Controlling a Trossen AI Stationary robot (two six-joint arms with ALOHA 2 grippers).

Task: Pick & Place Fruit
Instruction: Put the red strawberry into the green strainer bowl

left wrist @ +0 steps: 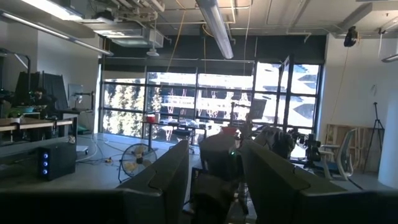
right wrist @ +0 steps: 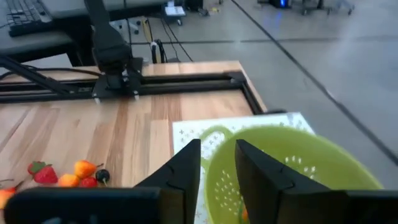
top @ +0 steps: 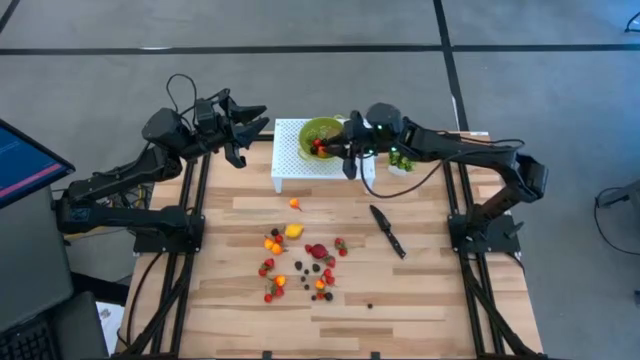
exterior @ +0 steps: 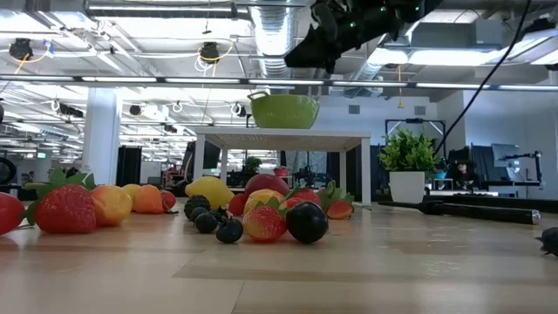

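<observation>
Many tiny toy fruits (top: 300, 262), red, orange, yellow and dark, lie loose on the wooden table; the low view shows them close up (exterior: 253, 214). A green colander bowl (top: 320, 133) stands on a white perforated stand (top: 290, 165) at the table's far side, with some red and orange fruit (top: 318, 148) inside. My right gripper (right wrist: 217, 167) hovers above the bowl (right wrist: 292, 168), open, with nothing between its fingers. My left gripper (top: 248, 125) stands open, raised left of the stand, holding nothing.
A black knife (top: 387, 231) lies on the table right of the fruit. A small potted plant (top: 400, 160) stands beside the stand's right end, under my right arm. The table's near right part is bare wood (top: 440, 300).
</observation>
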